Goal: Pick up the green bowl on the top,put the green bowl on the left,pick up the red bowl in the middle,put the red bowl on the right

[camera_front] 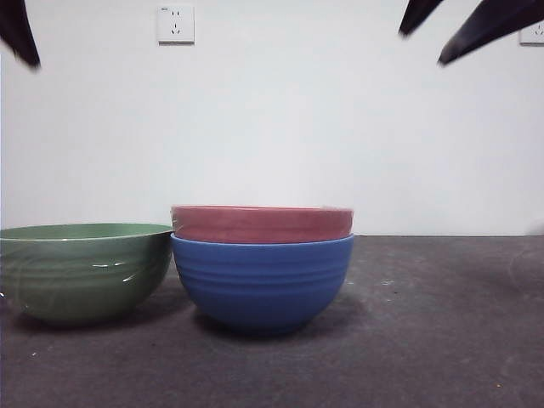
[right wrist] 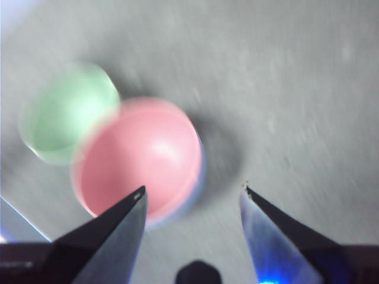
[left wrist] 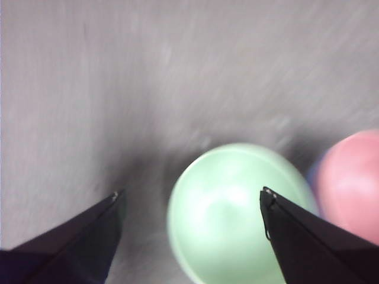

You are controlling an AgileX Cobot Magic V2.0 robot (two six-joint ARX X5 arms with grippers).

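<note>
The green bowl point(camera_front: 83, 270) stands on the table at the left, beside the stack. The red bowl point(camera_front: 262, 223) sits nested in a blue ribbed bowl point(camera_front: 262, 283) in the middle. My left gripper point(left wrist: 190, 198) is open and empty, high above the green bowl point(left wrist: 231, 210), with the red bowl point(left wrist: 350, 180) off to one side. My right gripper point(right wrist: 194, 194) is open and empty, high above the red bowl point(right wrist: 142, 157); the green bowl point(right wrist: 68, 112) lies beyond it. In the front view a black tip point(camera_front: 17, 32) shows at the top left and two black tips point(camera_front: 476, 30) at the top right.
The dark grey table point(camera_front: 442, 331) stretches bare to the right of the stack. A white wall with a power socket point(camera_front: 175, 24) stands behind.
</note>
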